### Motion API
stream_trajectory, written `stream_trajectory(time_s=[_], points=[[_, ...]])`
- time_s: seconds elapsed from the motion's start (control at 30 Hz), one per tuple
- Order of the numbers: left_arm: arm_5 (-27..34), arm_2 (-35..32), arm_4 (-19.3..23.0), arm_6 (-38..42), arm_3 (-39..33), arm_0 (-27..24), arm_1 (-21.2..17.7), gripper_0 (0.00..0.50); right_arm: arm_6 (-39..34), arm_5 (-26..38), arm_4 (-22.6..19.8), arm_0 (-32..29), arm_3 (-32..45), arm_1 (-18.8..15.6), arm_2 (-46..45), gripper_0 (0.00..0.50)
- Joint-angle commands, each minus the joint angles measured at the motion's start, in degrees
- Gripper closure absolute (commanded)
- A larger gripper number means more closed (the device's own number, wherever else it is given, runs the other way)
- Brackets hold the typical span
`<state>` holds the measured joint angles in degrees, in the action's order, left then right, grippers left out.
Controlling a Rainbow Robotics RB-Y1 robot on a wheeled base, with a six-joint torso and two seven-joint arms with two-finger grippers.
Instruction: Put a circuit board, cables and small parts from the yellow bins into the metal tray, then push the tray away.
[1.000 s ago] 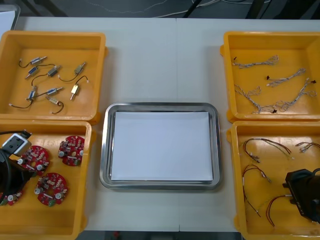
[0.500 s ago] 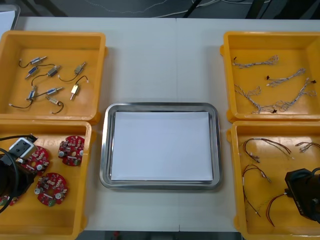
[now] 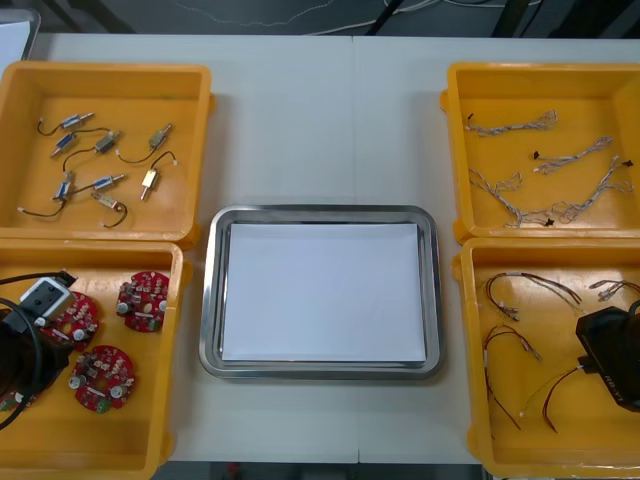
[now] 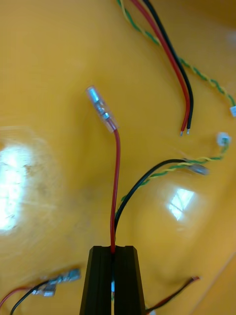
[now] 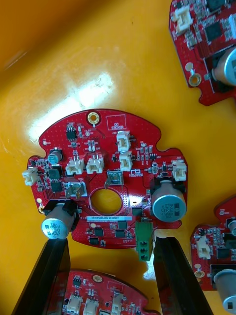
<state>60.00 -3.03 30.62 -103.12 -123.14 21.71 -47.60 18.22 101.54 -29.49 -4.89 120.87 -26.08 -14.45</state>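
Cable [image 4: 116, 197] between closed right jaws

Your light table [image 3: 300, 120] has a seam running near to far; beyond its far edge, dark floor [image 3: 120, 15] with loose cords [image 3: 345, 25].

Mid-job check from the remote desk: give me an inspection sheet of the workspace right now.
Surface: light table carries bins and tray.
Job's things: shiny metal tray, white inside, nothing loaded; four yellow plastic bins; round red circuit boards near left; small metal parts far left.
Clutter: nothing seen.
Hands: left hand open, fingers astride one board; right hand shut on a red and black cable over the near right bin.
Cables: twisted blue and white cables far right; loose red and black cables near right.
Surroundings: dark floor beyond the far edge.
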Motion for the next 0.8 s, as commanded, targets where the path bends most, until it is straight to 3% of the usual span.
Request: stream_trajectory(time_s=[0.03,0.13,0.4,0.57,0.8], points=[[-1.1,1.5,-1.4,2.1,0.4,-0.7,1.0,0.0,1.9,4.7,-1.2,1.7,6.2,-2.3,-5.2,0.5],[-1.3,1.5,-1.4,2.1,0.5,-0.7,1.0,0.0,2.3,8.3,-1.6,1.7,9.7,-2.9,-6.7,0.5],[-1.2,1.6,-2.0,2.2,0.7,-0.4,2.2,0.0,3.9,8.5,-3.0,1.8,18.5,-5.7,-8.5,0.5],[-1.2,1.6,-2.6,2.3,0.7,-0.5,3.2,0.0,10.8,8.5,-4.3,1.6,21.0,-6.8,-8.5,0.5],[-1.2,1.7,-2.7,2.7,0.6,-0.8,3.7,0.0,21.9,8.5,-9.5,1.6,23.5,-8.7,-9.1,0.5]])
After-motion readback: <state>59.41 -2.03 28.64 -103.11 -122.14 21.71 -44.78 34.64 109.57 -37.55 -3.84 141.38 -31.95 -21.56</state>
